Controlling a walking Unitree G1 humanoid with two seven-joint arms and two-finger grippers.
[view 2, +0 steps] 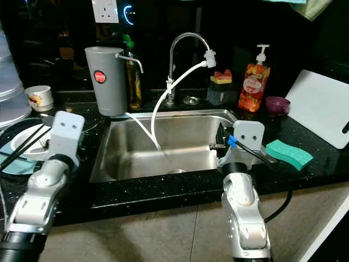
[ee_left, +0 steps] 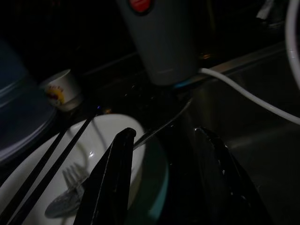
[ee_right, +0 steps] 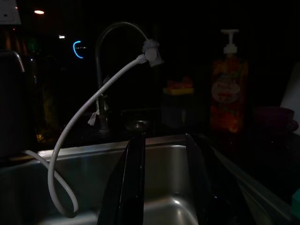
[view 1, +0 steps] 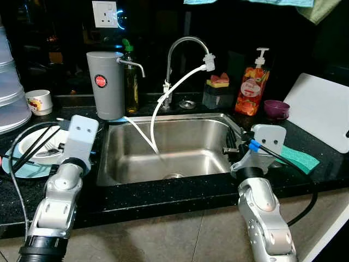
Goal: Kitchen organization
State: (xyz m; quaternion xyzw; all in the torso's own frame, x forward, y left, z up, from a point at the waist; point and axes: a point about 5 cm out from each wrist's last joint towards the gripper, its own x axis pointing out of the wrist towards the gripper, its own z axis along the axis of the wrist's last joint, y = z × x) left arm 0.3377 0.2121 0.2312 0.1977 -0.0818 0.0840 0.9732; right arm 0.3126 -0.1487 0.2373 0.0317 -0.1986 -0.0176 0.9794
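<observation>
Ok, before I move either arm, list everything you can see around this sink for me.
Stainless steel sink: 1, silver, centre of the black counter.
Curved tap: 1, chrome, behind the sink.
White hose: 1, from the tap spout down into the sink.
Grey water filter canister: 1, red badge, back left of the sink.
Orange soap pump bottle: 1, back right.
Purple bowl: 1, right of the soap bottle.
White cutting board: 1, far right.
Green sponge: 1, right of the sink.
White bowl: 1, left counter, holding black chopsticks and a fork.
Small white cup: 1, back left.
Left gripper: open, above the bowl.
Right gripper: open, over the sink's right edge.
</observation>
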